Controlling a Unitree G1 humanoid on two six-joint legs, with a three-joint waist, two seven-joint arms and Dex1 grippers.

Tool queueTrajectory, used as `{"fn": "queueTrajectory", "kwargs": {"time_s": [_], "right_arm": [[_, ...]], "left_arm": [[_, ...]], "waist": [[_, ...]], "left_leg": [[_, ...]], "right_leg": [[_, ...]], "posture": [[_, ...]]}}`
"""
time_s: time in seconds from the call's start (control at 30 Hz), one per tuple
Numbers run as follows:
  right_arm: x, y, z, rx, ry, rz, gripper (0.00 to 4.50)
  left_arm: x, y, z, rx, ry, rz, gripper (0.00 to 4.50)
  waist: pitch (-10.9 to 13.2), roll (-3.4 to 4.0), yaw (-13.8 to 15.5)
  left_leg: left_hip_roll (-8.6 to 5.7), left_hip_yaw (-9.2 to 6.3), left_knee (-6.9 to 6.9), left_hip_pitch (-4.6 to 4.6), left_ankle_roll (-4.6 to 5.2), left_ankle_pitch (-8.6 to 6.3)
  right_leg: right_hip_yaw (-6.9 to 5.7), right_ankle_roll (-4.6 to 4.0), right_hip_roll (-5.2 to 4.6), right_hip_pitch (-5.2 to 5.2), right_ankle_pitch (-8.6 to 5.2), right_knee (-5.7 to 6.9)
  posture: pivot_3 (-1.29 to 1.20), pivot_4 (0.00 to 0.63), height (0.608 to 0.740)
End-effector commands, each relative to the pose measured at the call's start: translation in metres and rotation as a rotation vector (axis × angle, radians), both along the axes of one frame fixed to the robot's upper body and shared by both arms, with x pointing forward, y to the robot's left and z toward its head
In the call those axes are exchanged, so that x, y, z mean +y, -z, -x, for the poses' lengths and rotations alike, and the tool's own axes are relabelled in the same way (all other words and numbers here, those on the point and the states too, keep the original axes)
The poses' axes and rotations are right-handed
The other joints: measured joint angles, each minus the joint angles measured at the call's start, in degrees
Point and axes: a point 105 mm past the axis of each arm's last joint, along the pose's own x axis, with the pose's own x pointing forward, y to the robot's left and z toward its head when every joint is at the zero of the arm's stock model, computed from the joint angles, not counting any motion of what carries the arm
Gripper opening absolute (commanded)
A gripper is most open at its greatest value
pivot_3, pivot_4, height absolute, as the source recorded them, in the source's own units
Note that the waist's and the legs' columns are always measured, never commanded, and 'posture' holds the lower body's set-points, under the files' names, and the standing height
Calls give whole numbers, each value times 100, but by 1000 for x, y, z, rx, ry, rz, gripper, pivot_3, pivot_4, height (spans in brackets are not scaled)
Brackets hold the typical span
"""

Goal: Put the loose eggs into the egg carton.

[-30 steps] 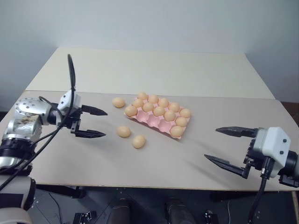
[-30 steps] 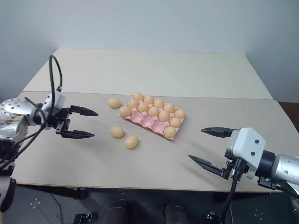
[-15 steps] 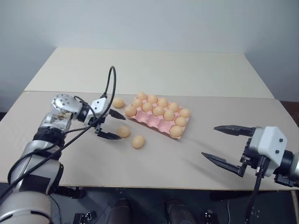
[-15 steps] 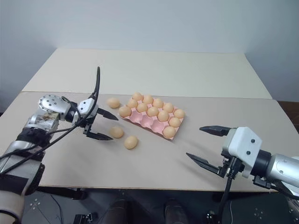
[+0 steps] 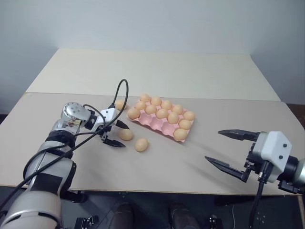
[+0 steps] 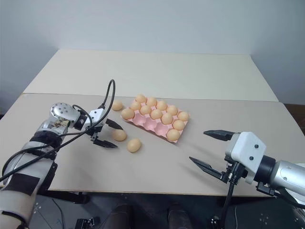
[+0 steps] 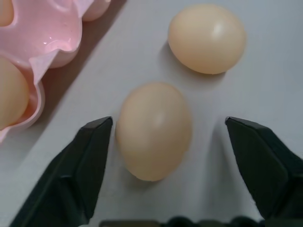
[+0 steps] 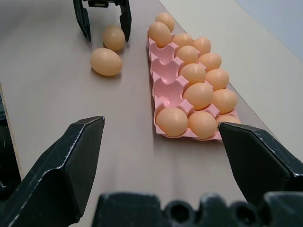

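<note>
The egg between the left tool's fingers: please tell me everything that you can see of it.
The egg is pale orange-tan, smooth, slightly glossy and whole. It lies on its side on the beige table, between the two open black fingers of the left tool, apparently not yet gripped. Another loose egg lies close by, apart from it, and the pink carton stands beside it.

The robot's left arm of silver metal and black sleeve is reaching forward and rightward over the table, its black two-fingered left gripper (image 5: 116,134) pointing down and to the right, fingers standing apart. The right arm is hovering well above the table at the near right, its white-bodied, black-fingered right gripper (image 5: 223,149) pointing leftward with fingers spread wide.
</note>
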Motion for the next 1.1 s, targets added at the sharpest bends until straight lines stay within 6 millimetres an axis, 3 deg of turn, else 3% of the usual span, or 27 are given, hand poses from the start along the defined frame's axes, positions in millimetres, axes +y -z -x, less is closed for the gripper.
{"fn": "queueTrajectory", "kwargs": {"time_s": [0.03, 0.13, 0.23, 0.5, 0.67, 0.93, 1.1], "right_arm": [[0, -5, 1, -30, 1, 12, 4500], [-1, -4, 1, -27, 3, 14, 4500], [-1, -3, 1, -26, 6, 13, 4500], [-1, -3, 1, -33, 14, 9, 4500], [-1, -3, 0, -37, 19, 1, 4500], [-2, -3, -3, -49, 32, -2, 4500], [-2, -3, -1, -55, 49, -2, 4500]], "left_arm": [[0, -12, -6, -60, -5, 10, 2957], [0, -13, -8, -72, -17, 23, 2023], [0, -17, -10, -87, -41, 56, 1576], [16, -59, -18, -141, -132, 206, 1576], [4, -87, -37, -222, -251, 444, 1576], [-39, -73, -47, -210, -239, 473, 1576], [-48, -61, -44, -208, -188, 393, 1576]], "waist": [[0, 0, -1], [0, 0, -5], [0, 0, -6], [0, 0, -14], [0, 0, 18], [0, -1, 48], [0, 0, 9]], "left_leg": [[0, 0, 0, 0, 0, 0], [0, 0, 0, 1, 0, 0], [0, 0, 0, 1, 0, 0], [0, -2, 0, 0, 0, 0], [0, -2, 0, 0, 0, 0], [-4, -2, 2, 0, 0, 0], [-4, -2, 2, 1, 0, 0]], "right_leg": [[0, 0, 0, 0, 0, 0], [0, 0, 0, 0, 0, 1], [0, 0, 0, 0, 0, 2], [-1, 0, 1, 0, 0, 3], [-2, 0, -2, 0, 0, 2], [-2, 1, -4, 2, 0, 1], [0, 1, -1, 1, 0, 3]], "posture": [[0, 150, 740], [0, 150, 740], [0, 150, 740], [0, 150, 740], [0, 150, 740], [0, 150, 740], [0, 150, 740]]}}
